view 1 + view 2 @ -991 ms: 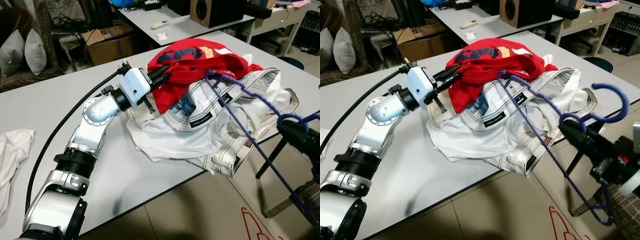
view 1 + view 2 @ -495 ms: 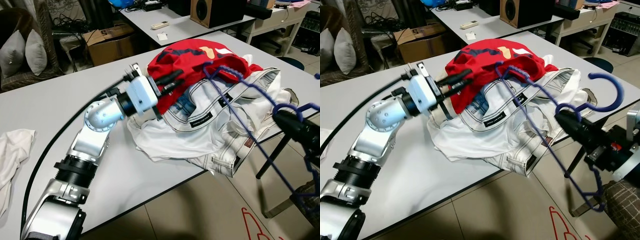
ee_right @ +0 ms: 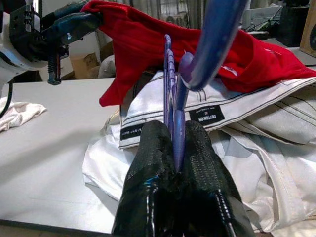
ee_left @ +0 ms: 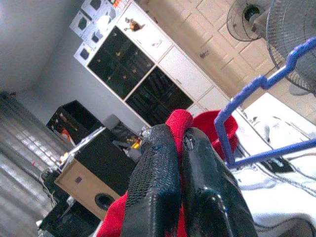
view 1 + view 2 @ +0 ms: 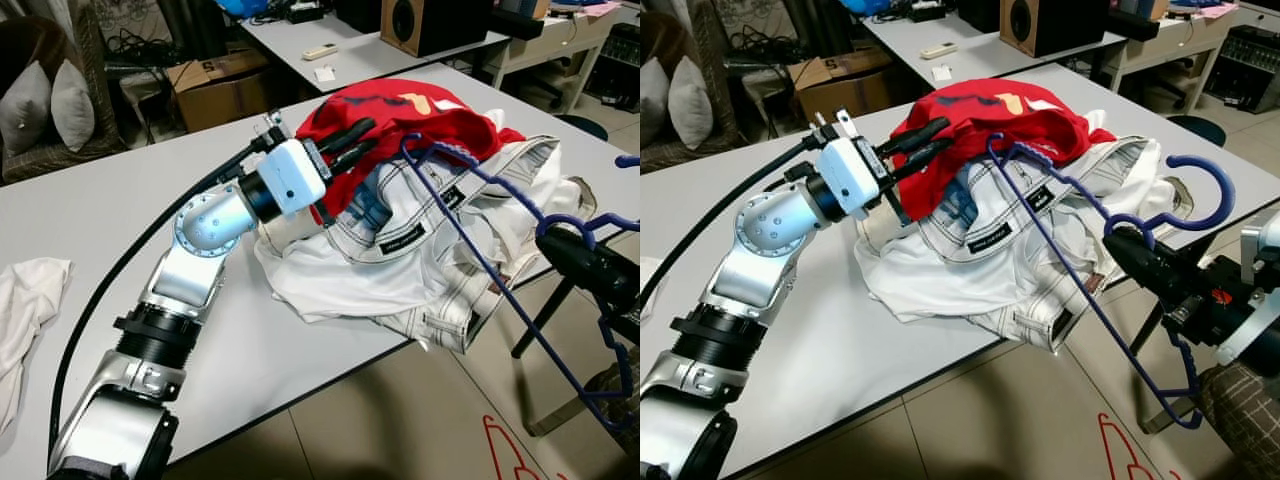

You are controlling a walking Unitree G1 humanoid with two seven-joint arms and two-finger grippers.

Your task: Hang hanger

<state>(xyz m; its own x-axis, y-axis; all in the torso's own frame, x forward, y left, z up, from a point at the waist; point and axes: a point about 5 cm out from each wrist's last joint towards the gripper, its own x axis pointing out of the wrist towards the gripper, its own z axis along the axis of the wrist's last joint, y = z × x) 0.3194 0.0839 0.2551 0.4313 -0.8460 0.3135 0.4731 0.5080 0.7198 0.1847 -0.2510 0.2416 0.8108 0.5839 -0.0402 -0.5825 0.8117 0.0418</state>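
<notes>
Pinching the limp red shirt [image 5: 1030, 120] atop the white garment pile [image 5: 990, 260], the left gripper [image 5: 930, 143] lifts its hem while the right gripper [image 5: 1130, 252] clamps the stiff, dark blue hanger [image 5: 1060, 250] below its hook, its tip beside the shirt

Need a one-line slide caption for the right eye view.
Left gripper pinches and lifts the red shirt off the white garment pile while right gripper holds a blue hanger toward it.

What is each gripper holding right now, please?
Left gripper: shut on the red shirt.
Right gripper: shut on the blue hanger.
</notes>
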